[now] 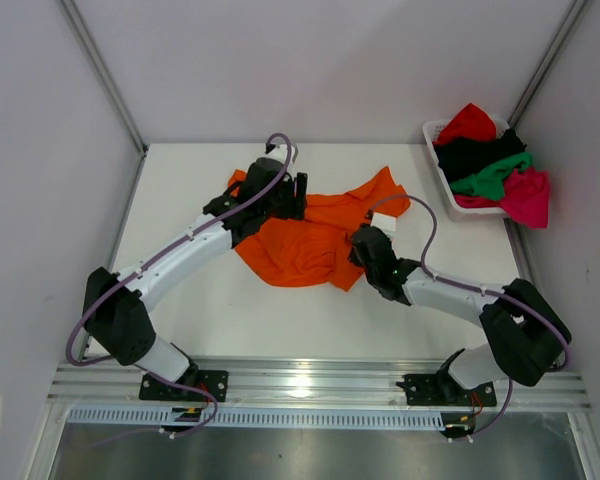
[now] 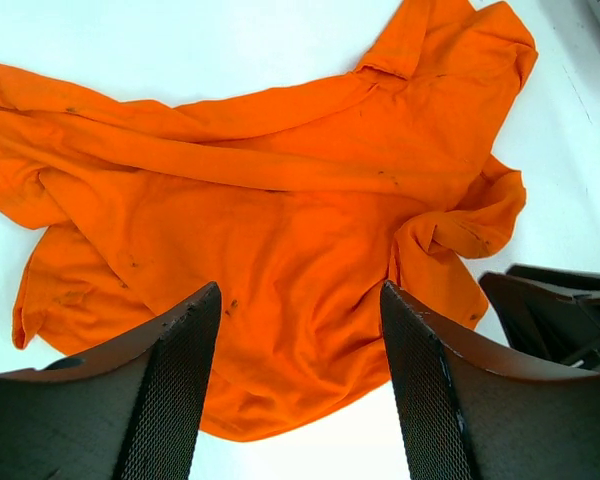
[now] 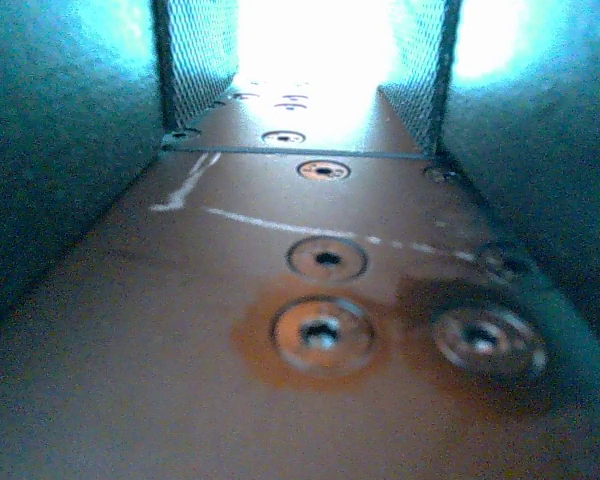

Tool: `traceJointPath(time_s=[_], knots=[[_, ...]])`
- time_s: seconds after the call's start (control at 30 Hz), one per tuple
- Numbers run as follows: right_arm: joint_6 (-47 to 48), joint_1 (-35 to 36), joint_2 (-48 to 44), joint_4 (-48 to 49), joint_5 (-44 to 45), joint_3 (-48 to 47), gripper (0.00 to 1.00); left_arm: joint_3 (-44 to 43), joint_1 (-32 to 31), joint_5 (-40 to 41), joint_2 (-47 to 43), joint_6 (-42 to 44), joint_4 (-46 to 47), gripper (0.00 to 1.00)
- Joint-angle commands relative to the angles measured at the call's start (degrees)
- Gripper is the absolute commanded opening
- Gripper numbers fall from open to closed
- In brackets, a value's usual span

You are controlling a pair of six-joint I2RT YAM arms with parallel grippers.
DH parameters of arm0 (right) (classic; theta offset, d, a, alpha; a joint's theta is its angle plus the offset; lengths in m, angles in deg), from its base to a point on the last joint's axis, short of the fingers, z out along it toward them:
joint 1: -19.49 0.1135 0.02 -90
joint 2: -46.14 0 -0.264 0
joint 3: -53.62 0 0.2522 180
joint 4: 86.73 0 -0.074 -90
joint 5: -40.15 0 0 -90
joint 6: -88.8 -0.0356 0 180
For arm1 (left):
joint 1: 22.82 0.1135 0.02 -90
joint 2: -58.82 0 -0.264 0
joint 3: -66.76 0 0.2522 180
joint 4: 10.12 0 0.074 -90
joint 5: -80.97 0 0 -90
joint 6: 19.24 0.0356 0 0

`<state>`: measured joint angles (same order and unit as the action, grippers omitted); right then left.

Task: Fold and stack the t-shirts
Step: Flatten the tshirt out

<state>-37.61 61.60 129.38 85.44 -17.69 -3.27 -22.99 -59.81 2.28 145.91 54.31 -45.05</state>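
Left claw [image 1: 298,195] hovers over the upper left part of the bright orange t-shirt [image 1: 310,250], which lies crumpled and spread on the white bench [image 1: 280,320] between the two arms. Right claw [image 1: 363,245] sits low at the shirt's right edge, and from above I cannot tell how its jaws stand. At the far right corner a white basket [image 1: 432,130] holds the red t-shirt [image 1: 468,122], black t-shirt [image 1: 475,152], green t-shirt [image 1: 495,175] and magenta-pink t-shirt [image 1: 528,195], the last hanging over the rim

From the left wrist, the mesh-faced fingers [image 2: 180,370] stand wide apart with nothing between them, the rumpled orange cloth below and dark parts of the other claw at the right, just beside a folded sleeve

From the right wrist, an orange-tinted plate with screws fills the view; two mesh pads [image 3: 195,60] stand apart at the top with white glare between them, so whether they hold cloth cannot be told
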Motion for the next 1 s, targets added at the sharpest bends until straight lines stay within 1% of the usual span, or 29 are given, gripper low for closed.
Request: traceJointPath(time_s=[0.0, 0.13, 0.23, 0.33, 0.43, 0.53, 0.6, 0.73, 0.97], knots=[[-4.9, 0.7, -2.8, -5.7, 1.4, 3.1, 0.36, -1.4, -0.4, -0.8, -1.3, 0.8, 1.0, 0.68], [-8.1, 1.2, -4.1, -7.2, 0.7, 6.4, 0.36, -1.5, -0.4, -0.5, -1.7, 0.9, 1.0, 0.68], [-9.5, 1.3, -4.4, -2.7, -0.5, 9.8, 0.36, -1.7, -0.4, -0.6, -1.7, 0.8, 1.0, 0.68], [-9.5, 1.3, -3.9, 5.4, -2.1, 13.2, 0.36, -1.6, -0.5, -0.7, -1.8, 0.7, 0.9, 0.68], [-9.0, 1.3, -2.7, 10.5, -3.8, 16.1, 0.37, -1.4, -0.4, -0.5, -2.0, 0.9, 0.7, 0.68], [-8.9, 1.3, -1.0, 17.2, -5.4, 17.8, 0.37, -1.3, -0.4, 0.0, -2.3, 1.1, 0.6, 0.68], [-8.9, 1.3, 0.0, 19.8, -6.5, 18.5, 0.37, -1.4, -0.4, 0.3, -2.4, 1.2, 0.6, 0.68], [-8.9, 1.3, 2.2, 23.2, -7.6, 18.6, 0.37, -0.9, -0.4, 0.5, -2.4, 1.2, 0.5, 0.68], [-8.7, 1.3, 4.9, 24.2, -8.4, 17.6, 0.36, -0.9, -0.5, 1.1, -2.3, 1.4, 0.3, 0.68]])
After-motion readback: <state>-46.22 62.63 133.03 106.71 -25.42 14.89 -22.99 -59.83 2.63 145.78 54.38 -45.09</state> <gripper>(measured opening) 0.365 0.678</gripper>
